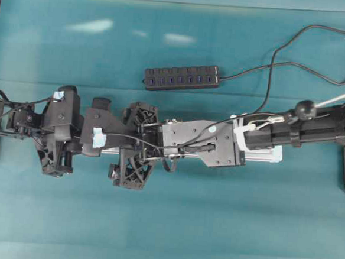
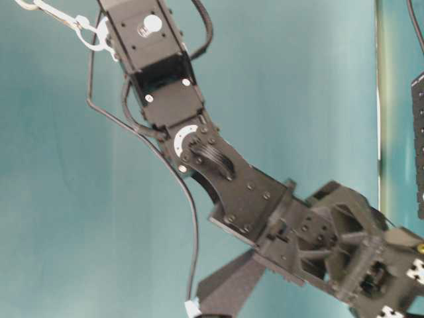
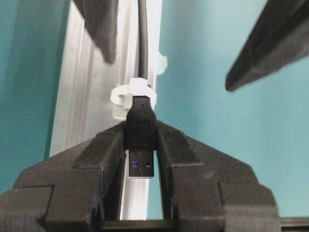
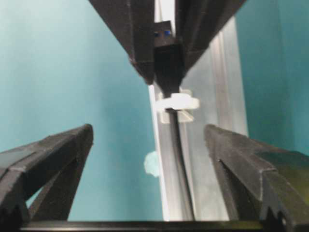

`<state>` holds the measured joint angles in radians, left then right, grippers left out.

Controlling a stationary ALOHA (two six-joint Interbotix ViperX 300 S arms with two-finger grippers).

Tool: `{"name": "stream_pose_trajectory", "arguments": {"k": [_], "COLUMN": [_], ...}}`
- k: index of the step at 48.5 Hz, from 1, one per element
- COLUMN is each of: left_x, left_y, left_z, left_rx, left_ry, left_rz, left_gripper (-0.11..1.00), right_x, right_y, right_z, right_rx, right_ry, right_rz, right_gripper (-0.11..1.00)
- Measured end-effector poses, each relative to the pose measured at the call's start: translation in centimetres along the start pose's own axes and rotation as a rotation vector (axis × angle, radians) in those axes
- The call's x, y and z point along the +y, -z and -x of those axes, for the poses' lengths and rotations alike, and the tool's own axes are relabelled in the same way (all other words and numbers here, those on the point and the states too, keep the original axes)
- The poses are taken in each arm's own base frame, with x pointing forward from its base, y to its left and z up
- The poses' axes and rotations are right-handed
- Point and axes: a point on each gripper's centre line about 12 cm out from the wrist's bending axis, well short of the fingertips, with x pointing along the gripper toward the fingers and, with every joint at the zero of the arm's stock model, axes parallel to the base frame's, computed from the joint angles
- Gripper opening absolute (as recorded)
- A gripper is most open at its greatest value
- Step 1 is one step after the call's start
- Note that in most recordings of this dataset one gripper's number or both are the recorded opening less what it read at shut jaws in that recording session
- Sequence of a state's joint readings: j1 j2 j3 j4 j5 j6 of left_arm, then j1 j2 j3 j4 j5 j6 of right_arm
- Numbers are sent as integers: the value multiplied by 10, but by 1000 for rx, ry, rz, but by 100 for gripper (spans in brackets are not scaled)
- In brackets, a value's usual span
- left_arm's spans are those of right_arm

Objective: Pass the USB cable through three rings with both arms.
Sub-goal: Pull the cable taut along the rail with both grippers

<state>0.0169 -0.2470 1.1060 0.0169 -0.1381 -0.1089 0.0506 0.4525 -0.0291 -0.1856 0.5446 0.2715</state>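
1. Left wrist view: left gripper (image 3: 141,145) clamps the dark rectangular plug of the thin black USB cable (image 3: 140,121), just past a small white plastic ring (image 3: 133,94) on the long silver aluminium rail (image 3: 87,96).
2. Right wrist view: right gripper (image 4: 149,159) spread wide, astride the cable, not touching it.

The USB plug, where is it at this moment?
In the left wrist view, the USB plug sits clamped between the left gripper's fingers, just past a white ring on the silver rail.
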Motion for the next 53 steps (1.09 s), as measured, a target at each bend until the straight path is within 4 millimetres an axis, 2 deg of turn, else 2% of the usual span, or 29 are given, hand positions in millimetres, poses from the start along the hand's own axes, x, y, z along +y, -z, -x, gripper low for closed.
{"name": "stream_pose_trajectory", "arguments": {"k": [12, 33, 45, 53], "left_x": [-1, -1, -3, -4], "left_y": [1, -6, -12, -18], "left_z": [5, 26, 35, 39], "left_rx": [28, 73, 110, 122], "left_ry": [-1, -7, -9, -10], "left_rz": [2, -2, -11, -17], "left_gripper": [20, 20, 20, 20], "right_x": [-1, -6, -11, -12], "right_y": [-2, -10, -19, -15], "right_z": [14, 49, 86, 102], "right_rx": [-15, -67, -141, -176], "right_ry": [-1, -2, -5, -13], "right_rz": [0, -6, -7, -4], "right_gripper": [87, 86, 86, 86]}}
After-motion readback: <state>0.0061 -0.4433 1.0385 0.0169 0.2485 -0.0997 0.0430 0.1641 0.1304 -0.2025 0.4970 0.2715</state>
